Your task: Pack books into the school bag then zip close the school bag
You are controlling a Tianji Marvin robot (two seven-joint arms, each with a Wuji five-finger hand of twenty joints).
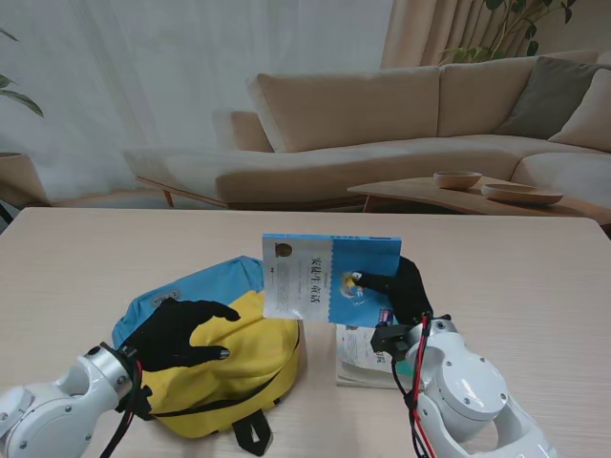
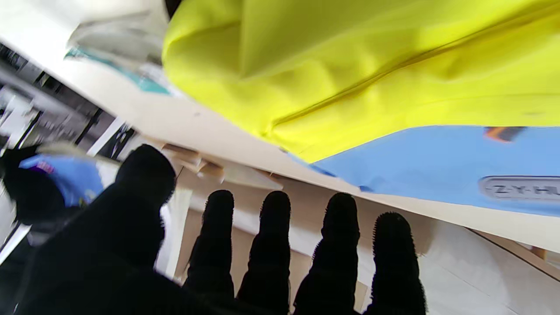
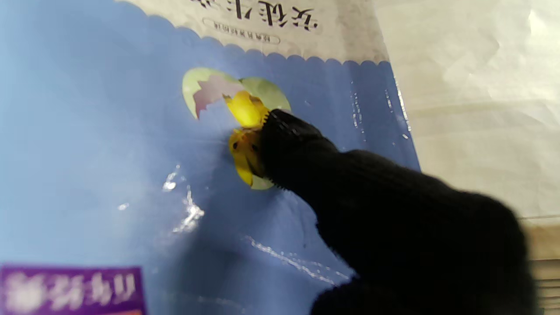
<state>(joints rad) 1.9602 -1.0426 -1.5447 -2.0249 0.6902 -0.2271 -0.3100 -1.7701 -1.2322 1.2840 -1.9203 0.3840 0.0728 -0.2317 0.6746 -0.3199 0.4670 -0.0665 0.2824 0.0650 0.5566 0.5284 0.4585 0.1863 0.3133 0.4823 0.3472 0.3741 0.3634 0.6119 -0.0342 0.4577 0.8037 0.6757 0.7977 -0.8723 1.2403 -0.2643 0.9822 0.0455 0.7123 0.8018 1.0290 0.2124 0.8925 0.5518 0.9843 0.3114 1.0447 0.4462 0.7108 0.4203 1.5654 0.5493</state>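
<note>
Bench (image 1: 535, 277): pale wood top. School bag (image 1: 243, 348), yellow over blue, lies flat near the bench's near edge, left of centre. Blue book (image 1: 329, 279) is held upright above the bench, just right of the bag, its lower left corner over the bag's right edge. A second book (image 1: 358, 358) lies flat on the bench beside the bag, under the raised one. Left hand (image 1: 177, 334) moves over the bag's yellow top, fingers (image 2: 273, 236) apart, gripping nothing. Right hand (image 1: 401, 291) is clamped on the blue book, thumb on the cover.
</note>
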